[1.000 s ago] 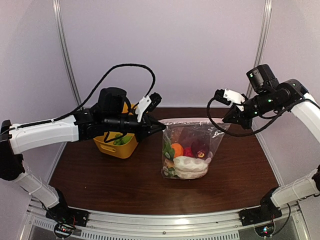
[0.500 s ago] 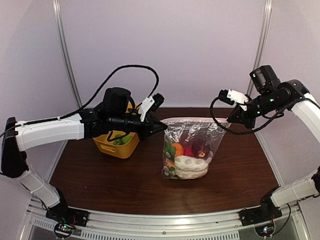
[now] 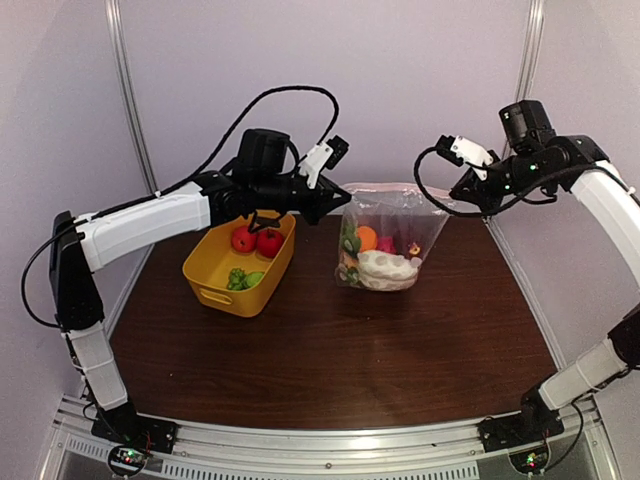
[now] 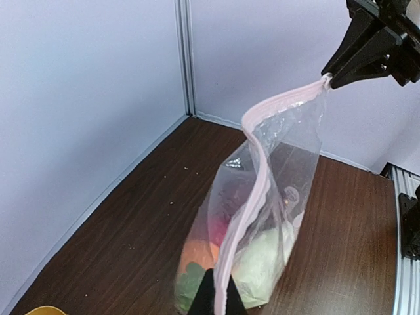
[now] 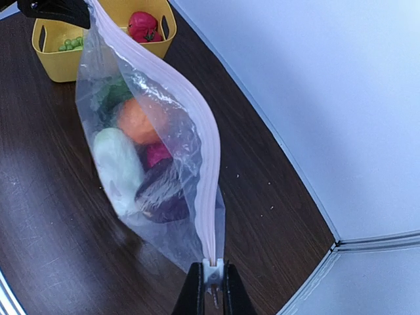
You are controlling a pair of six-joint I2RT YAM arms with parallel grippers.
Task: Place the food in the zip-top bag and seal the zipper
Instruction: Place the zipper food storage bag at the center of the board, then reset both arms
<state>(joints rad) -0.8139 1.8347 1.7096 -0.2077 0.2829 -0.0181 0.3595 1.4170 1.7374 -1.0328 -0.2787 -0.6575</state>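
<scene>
The clear zip-top bag (image 3: 390, 222) hangs between my two grippers over the back of the table. It holds food: an orange piece (image 3: 366, 238), a white piece (image 3: 385, 268), and pink, green and dark purple pieces. The pinkish zipper (image 3: 385, 187) runs in a slack curve along the top. My left gripper (image 3: 335, 205) is shut on the zipper's left end, also shown in the left wrist view (image 4: 216, 298). My right gripper (image 3: 455, 195) is shut on the right end at a white tab (image 5: 213, 274). The mouth looks closed near the right end (image 5: 209, 216). The bag also shows in both wrist views (image 4: 262, 216) (image 5: 144, 157).
A yellow tub (image 3: 215, 295) stands left of the bag with two red tomatoes (image 3: 257, 240) and green peas (image 3: 240, 279) in it; it also shows in the right wrist view (image 5: 65, 62). Pale walls stand close behind and at both sides. A metal rail runs along the near edge.
Both grippers have risen and moved toward the back wall, carrying the bag up and back. The left arm no longer covers the tub, so the tomatoes show.
</scene>
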